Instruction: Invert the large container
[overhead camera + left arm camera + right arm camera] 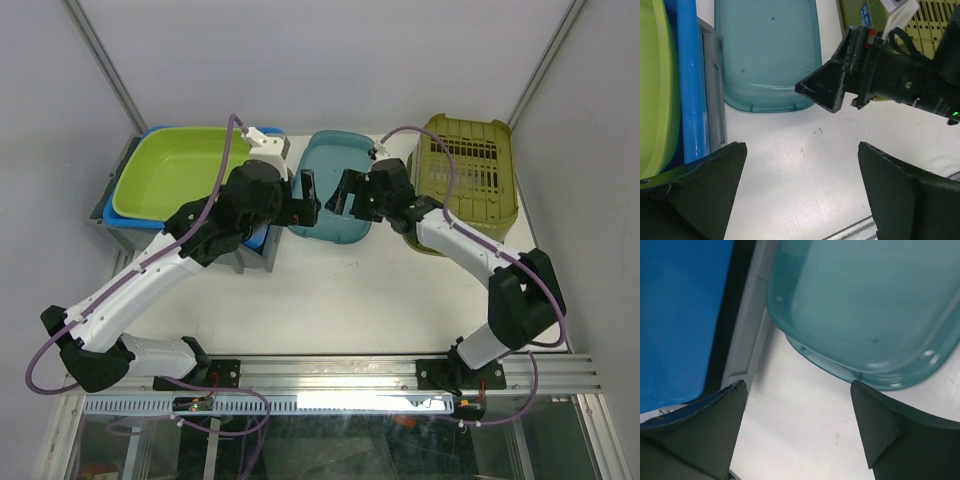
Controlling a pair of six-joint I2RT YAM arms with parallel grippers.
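The large container (335,165) is a translucent teal tub at the back middle of the table; it looks to lie with its base upward. The left wrist view shows the tub (767,55) ahead, and in the right wrist view it (875,305) fills the upper right. My left gripper (305,203) hangs at its front left corner, open, with only bare table between its fingers (715,175). My right gripper (345,198) faces it at the tub's front edge, also open and empty. One of its fingertips (860,400) is right at the tub's rim.
A lime green tub (175,175) sits nested in a blue tub (113,212) inside a grey crate (125,238) at the back left. An olive slotted basket (475,175) lies at the back right. The white table (330,290) runs to the metal rail at the near edge.
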